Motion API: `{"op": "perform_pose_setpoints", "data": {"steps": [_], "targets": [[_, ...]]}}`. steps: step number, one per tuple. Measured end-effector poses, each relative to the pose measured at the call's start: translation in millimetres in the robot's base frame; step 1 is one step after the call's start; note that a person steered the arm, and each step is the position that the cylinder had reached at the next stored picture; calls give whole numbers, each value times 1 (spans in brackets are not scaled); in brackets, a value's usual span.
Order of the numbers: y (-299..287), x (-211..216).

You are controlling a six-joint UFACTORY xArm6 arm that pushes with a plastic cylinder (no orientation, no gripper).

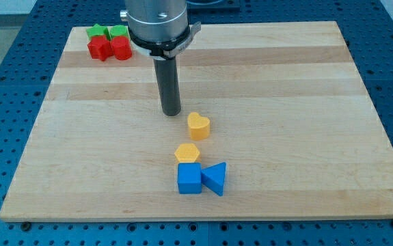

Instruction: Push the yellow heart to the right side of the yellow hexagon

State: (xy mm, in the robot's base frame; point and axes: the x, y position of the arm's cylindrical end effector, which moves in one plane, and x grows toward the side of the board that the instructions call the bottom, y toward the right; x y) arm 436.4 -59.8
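Two yellow blocks matter here: the yellow heart [198,126] lies mid-counter [305,102], just above and slightly to the view's right of the yellow hexagon [188,152], apart from it. We carry no pincer, only a rod; our tip [171,113] sits just up-left of the heart, not touching. We judge this the approach step. Next, we need contact on the heart's upper-left flank, pushing down-right, then settling it level with the hexagon's right side without nudging the blue cube [189,179] or blue triangle [216,178].
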Motion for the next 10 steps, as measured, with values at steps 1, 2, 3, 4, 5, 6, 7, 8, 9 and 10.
{"op": "perform_pose_setpoints", "data": {"steps": [1,2,3,4,5,6,7,8,9,10], "targets": [[24,4],[37,18],[38,25],[40,27],[45,30],[53,30],[64,31],[65,34],[65,48],[65,58]]}}
